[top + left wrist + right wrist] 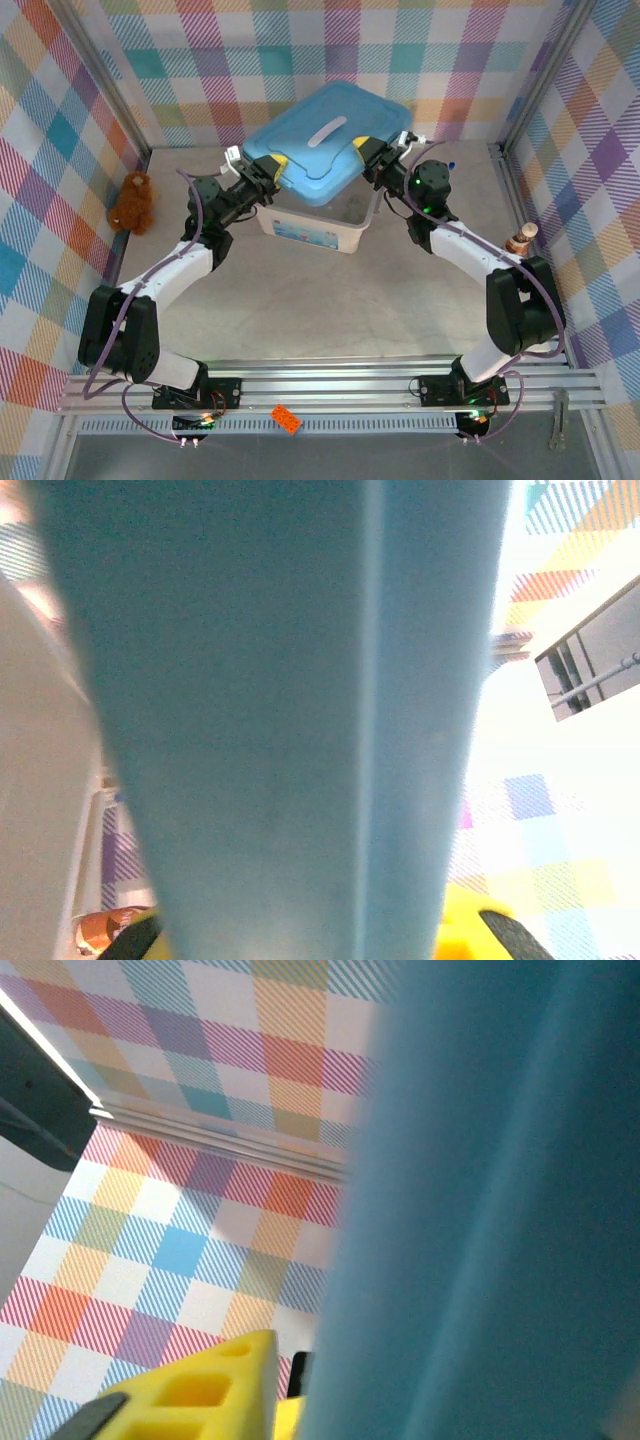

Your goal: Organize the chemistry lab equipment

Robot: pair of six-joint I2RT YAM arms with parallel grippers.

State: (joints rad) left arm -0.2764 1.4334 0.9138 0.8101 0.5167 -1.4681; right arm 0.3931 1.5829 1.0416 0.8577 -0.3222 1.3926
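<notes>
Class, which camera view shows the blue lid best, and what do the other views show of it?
The top external view: the whole blue lid shows, with its outline and handle, sitting askew over the clear bin. Both wrist views give a blurred, close-up stretch of its blue surface.

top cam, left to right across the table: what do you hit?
brown plush toy → left gripper → blue lid → right gripper → brown bottle
</notes>
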